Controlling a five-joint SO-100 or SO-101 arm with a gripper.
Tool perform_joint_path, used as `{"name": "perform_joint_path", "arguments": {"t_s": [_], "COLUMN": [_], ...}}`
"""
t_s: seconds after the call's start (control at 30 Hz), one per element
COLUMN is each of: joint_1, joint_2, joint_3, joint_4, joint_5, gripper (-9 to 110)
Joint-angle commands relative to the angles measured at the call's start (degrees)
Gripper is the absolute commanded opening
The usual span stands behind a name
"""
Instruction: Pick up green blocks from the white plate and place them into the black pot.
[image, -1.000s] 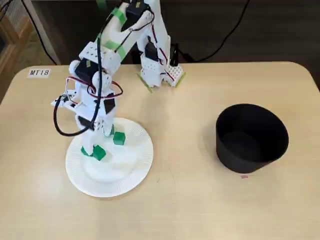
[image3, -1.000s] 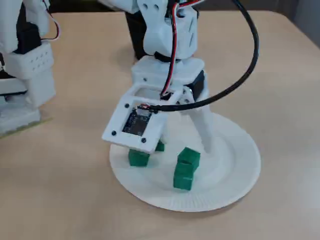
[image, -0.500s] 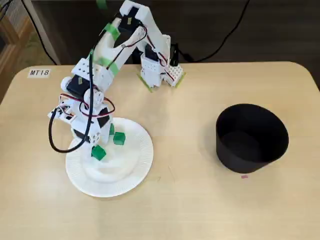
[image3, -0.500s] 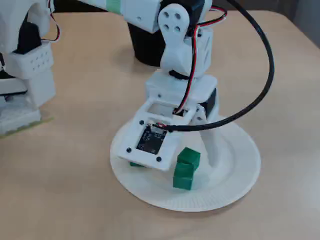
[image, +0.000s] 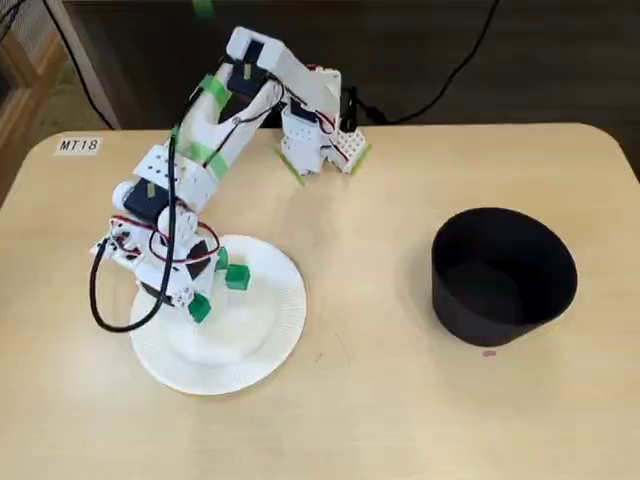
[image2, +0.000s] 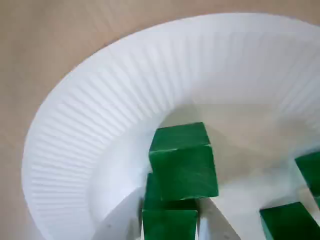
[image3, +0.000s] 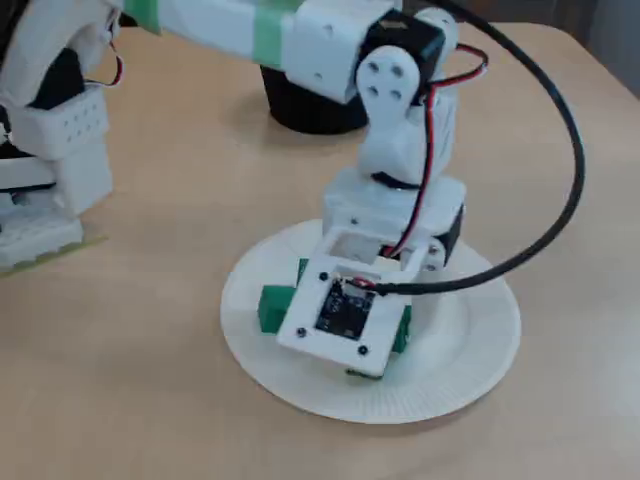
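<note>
While arm (image: 215, 140) bends low over white plate (image: 283, 312) at bench's (image: 350, 425) 9 o'clock side in fixed view, pincer (image2: 170, 207) narrow in wrist view, fingers (image2: 122, 226) flush against both sides of green block (image2: 169, 229); second block (image2: 182, 160) touches it at 12 o'clock, two more blocks (image2: 287, 223) lie at 3 o'clock. Well apart, black pot (image: 503, 275) at bench's 3 o'clock side.

Legend: a white label (image: 78, 145) reading "MT18" lies at the far left corner of the table (image: 380, 410) in a fixed view.

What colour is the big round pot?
Black. The big round black pot shows best in a fixed view.
</note>
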Motion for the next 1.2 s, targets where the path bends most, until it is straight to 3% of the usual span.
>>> {"name": "perform_joint_path", "arguments": {"t_s": [0.0, 0.27, 0.43, 0.5, 0.77, 1.17], "joint_1": [-1.05, -11.78, -31.11, -38.94, -60.64, -67.94], "joint_2": [6.5, 35.24, 59.85, 64.6, 64.69, 56.6], "joint_3": [-3.16, -0.09, 31.11, 38.41, 47.29, 52.56], "joint_4": [0.44, -3.16, -26.28, -30.5, -41.75, -42.63], "joint_5": [-0.18, 3.43, 14.15, 15.91, 11.69, 7.21], "gripper": [-2, -2, -2, -2, -2, -2]}}
